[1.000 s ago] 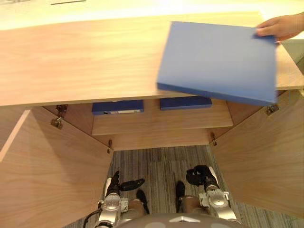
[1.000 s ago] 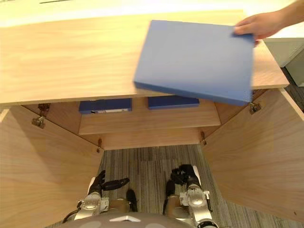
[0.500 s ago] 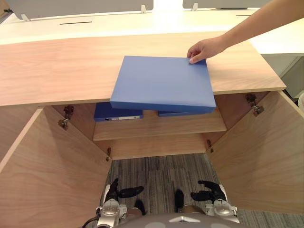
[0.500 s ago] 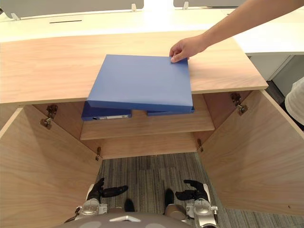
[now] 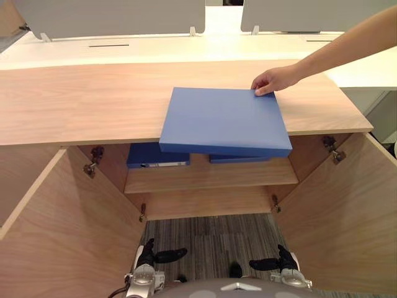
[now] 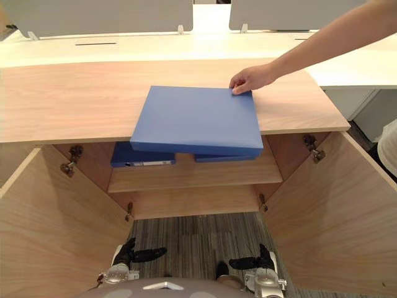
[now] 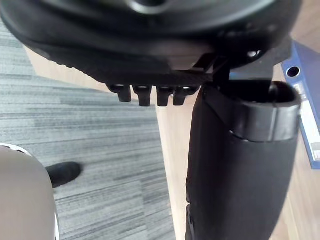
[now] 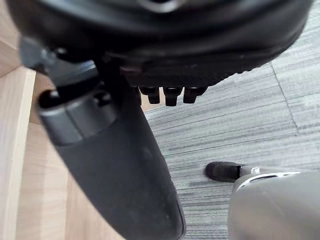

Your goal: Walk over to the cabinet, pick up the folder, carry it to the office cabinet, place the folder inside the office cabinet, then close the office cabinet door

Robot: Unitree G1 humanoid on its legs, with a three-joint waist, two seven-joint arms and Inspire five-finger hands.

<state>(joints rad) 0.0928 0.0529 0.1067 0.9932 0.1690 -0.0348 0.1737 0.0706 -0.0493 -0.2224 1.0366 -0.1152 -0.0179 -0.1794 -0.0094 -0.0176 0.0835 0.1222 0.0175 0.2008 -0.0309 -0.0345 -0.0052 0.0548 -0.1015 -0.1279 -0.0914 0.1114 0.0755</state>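
Cabinet top (image 5: 80, 102) bears folder (image 5: 226, 121), well above seemingly relaxed left hand (image 5: 151, 255).

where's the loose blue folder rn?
In the eye views the folder lies right of centre on the cabinet top, front edge overhanging the shelf below; a person's hand touches its far right corner.

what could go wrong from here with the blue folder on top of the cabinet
1. The blue folder overhangs the front edge of the cabinet top, so a clumsy grab might tip it off.
2. A person's hand rests on its far corner; reaching now risks a collision.
3. The left hand and right hand hang low and open between the open left door and right door, which the arms could clip when rising.
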